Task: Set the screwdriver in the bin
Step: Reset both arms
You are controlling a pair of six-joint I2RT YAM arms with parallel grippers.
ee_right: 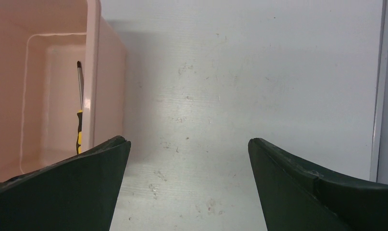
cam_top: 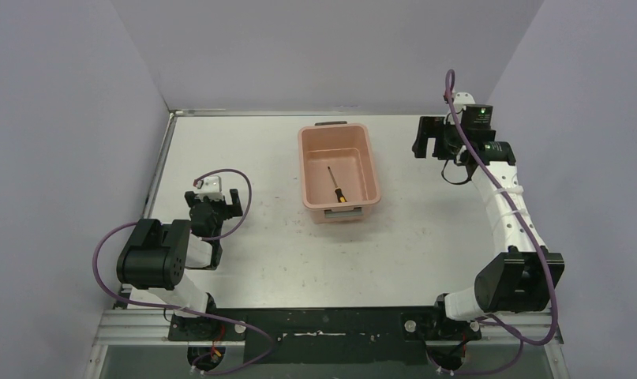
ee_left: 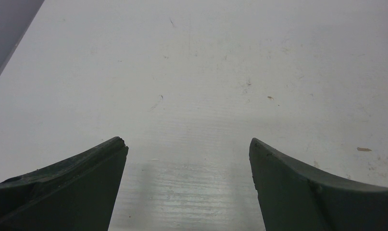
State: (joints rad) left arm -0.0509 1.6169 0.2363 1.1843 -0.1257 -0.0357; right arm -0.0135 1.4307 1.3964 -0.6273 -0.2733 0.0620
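Saw the screwdriver (cam_top: 335,185) lying inside the bin (cam_top: 302,166), handle half hidden by its wall from the right wrist. Found left jaws and right jaws apart over the surface (cam_top: 425,237).

Left hand (ee_left: 188,144) gaping, tucked back; right hand (ee_right: 188,142) gaping, stretched far forward.
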